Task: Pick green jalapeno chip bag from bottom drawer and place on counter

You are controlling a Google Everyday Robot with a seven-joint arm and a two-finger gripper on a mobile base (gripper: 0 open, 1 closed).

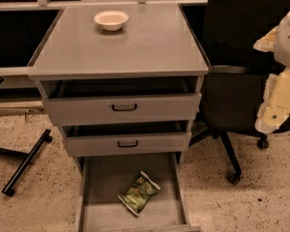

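The green jalapeno chip bag (138, 193) lies flat on the grey floor of the bottom drawer (104, 187), right of centre and towards the front. The drawer is pulled fully open. The counter (135, 45) is the flat grey top of the cabinet above it. My gripper (276, 100) shows as a pale cream shape at the right edge of the view. It is higher than the counter, well to the right of the cabinet and far above the bag. It holds nothing that I can see.
A cream round bowl (111, 20) stands at the back of the counter. The two upper drawers (123, 108) with black handles stand slightly open. A black office chair (232, 95) is close to the cabinet's right side. A black stand leg (26, 161) lies on the speckled floor at left.
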